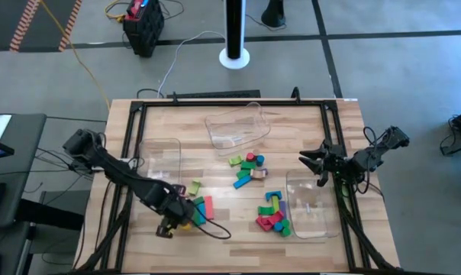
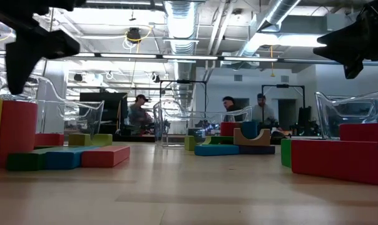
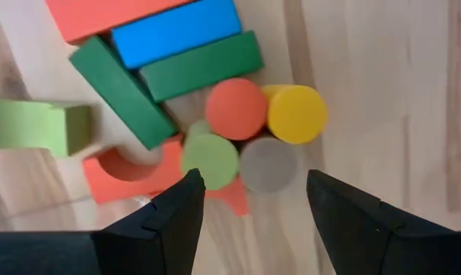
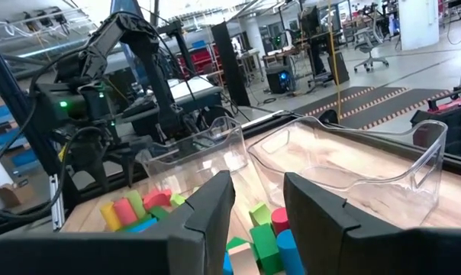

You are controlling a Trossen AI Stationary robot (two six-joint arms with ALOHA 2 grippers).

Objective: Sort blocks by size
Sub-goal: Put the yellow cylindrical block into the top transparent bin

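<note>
My left gripper points down, open, above a cluster of blocks near the table's front left. Below its fingers stand upright cylinders: green, grey, red and yellow. Beside them lie two green bars, a blue bar, a red arch and a light green arch. The fingers touch none of them. More blocks lie mid-table and front right. My right gripper waits at the right, level, open, holding nothing.
Three clear plastic bins stand on the table: one at the far middle, one on the left, one at the front right. A black frame borders the wooden top. People show in the room beyond, in the low view.
</note>
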